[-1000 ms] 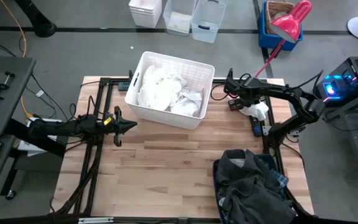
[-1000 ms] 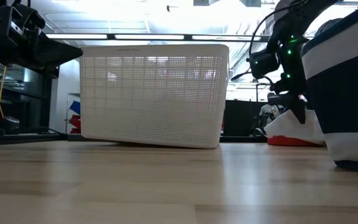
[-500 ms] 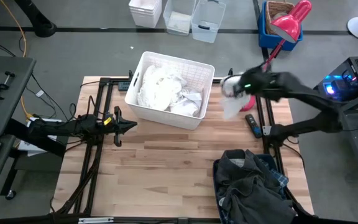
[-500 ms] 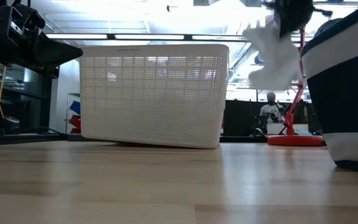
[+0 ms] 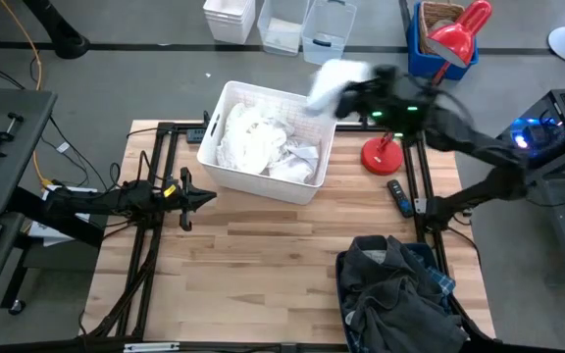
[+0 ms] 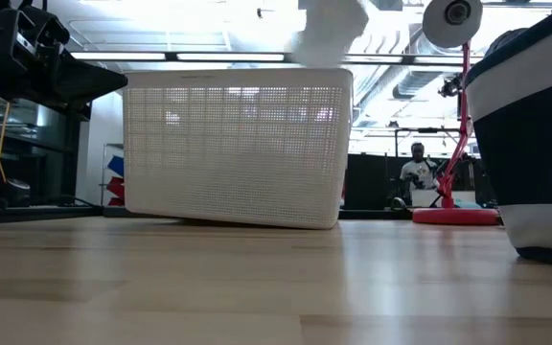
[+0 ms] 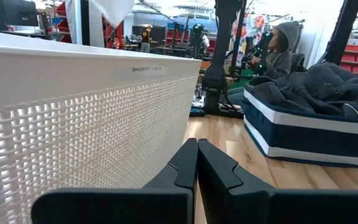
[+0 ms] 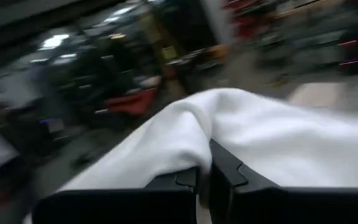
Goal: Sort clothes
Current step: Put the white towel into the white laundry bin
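High view: the right gripper (image 5: pixel 353 90), at upper centre-right, is clamped on a white cloth (image 5: pixel 328 80) held above the far right corner of the white basket (image 5: pixel 226 173), which contains white clothes (image 5: pixel 253 140). The left gripper (image 5: pixel 204 198), fingers closed and empty, waits at centre left. Dark clothes (image 5: pixel 390 294) fill the navy bin (image 5: pixel 342 272), lower right.

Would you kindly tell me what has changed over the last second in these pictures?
The right gripper lifted a white garment from the table's far right edge and swung it leftward, above the white basket's far corner, uncovering a red stand base. The left gripper, the basket and the dark clothes stayed put.
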You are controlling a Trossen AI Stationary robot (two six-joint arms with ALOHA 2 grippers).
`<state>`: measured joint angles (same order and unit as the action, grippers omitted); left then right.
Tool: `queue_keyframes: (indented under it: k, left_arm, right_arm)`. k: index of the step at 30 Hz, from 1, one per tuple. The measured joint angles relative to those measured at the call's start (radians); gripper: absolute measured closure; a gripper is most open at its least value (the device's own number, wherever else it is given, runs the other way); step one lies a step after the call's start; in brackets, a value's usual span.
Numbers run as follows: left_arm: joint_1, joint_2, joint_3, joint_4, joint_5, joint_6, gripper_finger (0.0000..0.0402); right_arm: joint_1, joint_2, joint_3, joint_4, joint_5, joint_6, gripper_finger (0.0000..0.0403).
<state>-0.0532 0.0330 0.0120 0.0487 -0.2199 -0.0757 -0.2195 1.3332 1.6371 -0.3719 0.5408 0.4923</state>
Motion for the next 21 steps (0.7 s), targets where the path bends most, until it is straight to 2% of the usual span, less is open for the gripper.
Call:
queue_keyframes:
  k: [2,4,9,11,17,21]
  left_arm:
    - [0.000,0.000,0.000,0.000,0.000,0.000,0.0401]
    - [0.000,0.000,0.000,0.000,0.000,0.000,0.0401]
    - [0.000,0.000,0.000,0.000,0.000,0.000,0.0401]
    - [0.000,0.000,0.000,0.000,0.000,0.000,0.0401]
    - [0.000,0.000,0.000,0.000,0.000,0.000,0.0401]
    - [0.000,0.000,0.000,0.000,0.000,0.000,0.0401]
  right_arm:
    - [0.000,0.067,0.000,0.096,-0.102,0.006,0.0401]
    - [0.000,0.129,0.000,0.138,-0.143,0.041,0.0401]
    - [-0.018,0.275,0.000,0.091,-0.086,0.153,0.0396]
    - [-0.032,0.322,0.000,0.098,-0.105,0.215,0.0382]
    - [-0.039,0.439,0.000,0.148,-0.239,0.269,0.0297]
    - [-0.031,0.451,0.000,0.168,-0.278,0.252,0.0230]
